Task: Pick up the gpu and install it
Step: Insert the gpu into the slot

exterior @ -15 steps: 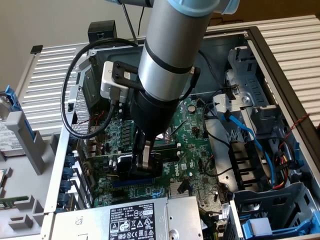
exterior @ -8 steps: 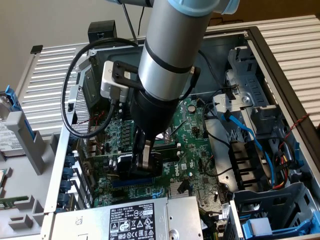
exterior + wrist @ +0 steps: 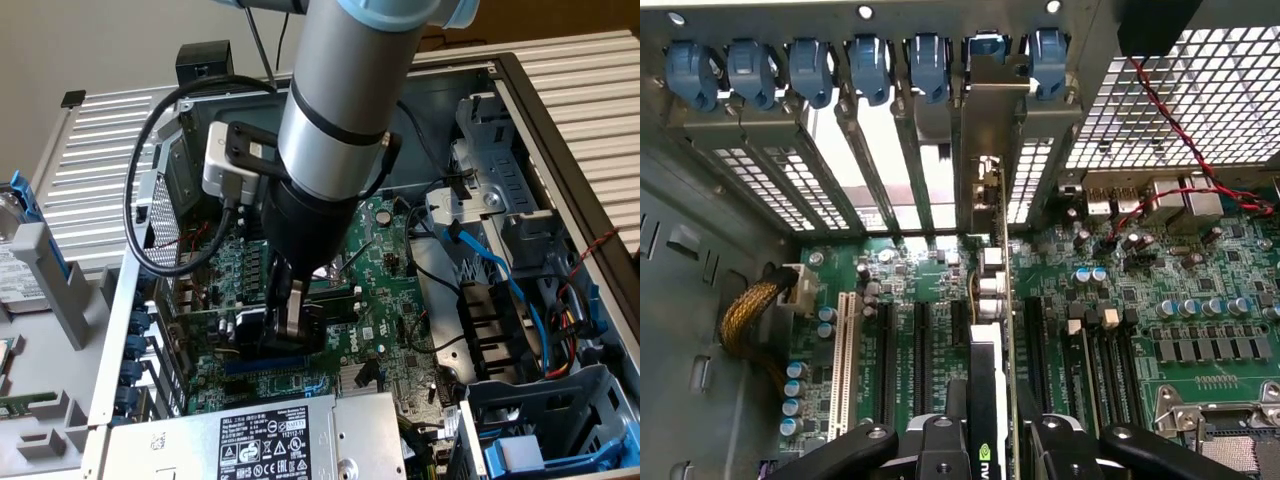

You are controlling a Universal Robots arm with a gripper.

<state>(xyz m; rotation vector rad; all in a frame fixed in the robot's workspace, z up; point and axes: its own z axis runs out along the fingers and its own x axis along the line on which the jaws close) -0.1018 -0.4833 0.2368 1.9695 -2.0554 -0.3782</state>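
Note:
The gpu (image 3: 985, 385) stands on edge above the green motherboard (image 3: 930, 275), seen from above with its black shroud and thin green board. Its silver end bracket (image 3: 990, 130) lies against the case's rear slot opening, between the blue latches (image 3: 930, 60). My gripper (image 3: 990, 445) is shut on the card, one black finger on each side. In the exterior view my gripper (image 3: 290, 315) reaches down into the open case and holds the gpu (image 3: 325, 328) low over the blue slot (image 3: 265, 366). The gold edge connector is hidden.
Black expansion slots (image 3: 887, 360) and a white slot (image 3: 845, 350) lie beside the card, memory slots (image 3: 1095, 360) on its other side. Red and black wires (image 3: 1160, 120) cross the rear grille. The power supply (image 3: 260, 440), blue cables (image 3: 505, 275) and drive cage (image 3: 545, 420) crowd the case.

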